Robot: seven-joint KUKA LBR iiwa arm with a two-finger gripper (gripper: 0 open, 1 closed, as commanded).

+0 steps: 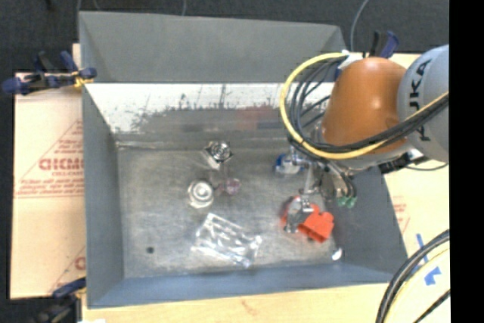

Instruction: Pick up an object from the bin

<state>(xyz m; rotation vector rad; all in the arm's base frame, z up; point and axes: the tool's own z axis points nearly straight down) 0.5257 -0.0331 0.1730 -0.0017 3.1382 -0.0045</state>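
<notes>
The gripper point(300, 206) hangs low over the left end of an orange block point(319, 226) on the right of the bin point(113, 238) floor. Whether the claw is spread or pinching, I cannot tell

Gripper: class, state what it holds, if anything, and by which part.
It cannot be told. The gripper sits at the left end of the orange-red block on the right of the bin floor; whether it grips the block is unclear.

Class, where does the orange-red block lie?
In the camera view, the orange-red block lies at the lower right of the bin, right of the clear plastic packet.
</notes>
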